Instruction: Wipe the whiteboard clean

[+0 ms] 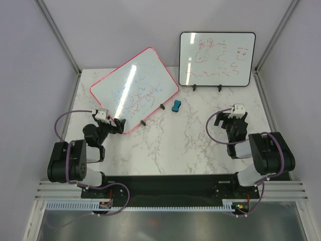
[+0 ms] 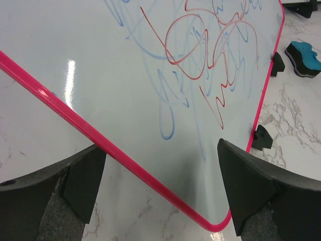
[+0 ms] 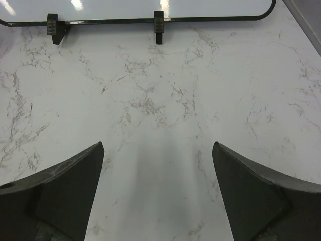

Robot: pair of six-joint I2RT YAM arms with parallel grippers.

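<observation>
While both arms sit low at the near edge, the whiteboard (image 1: pixel 134 89) sits skewed on the far left of the white marble table (image 1: pixel 190 150), blue and red scribbles all over it and streaks of glare on the surface. Left gripper (image 1: pixel 119 125) is spread wide around the board's near corner, gripping nothing. Right gripper (image 1: pixel 230 119) is wide open too, empty over bare marble. Blue eraser (image 1: pixel 176 105) is just beside the board's right edge, and a black-framed whiteboard (image 1: pixel 217 59) stands by the pale back wall (image 1: pixel 125 30).
</observation>
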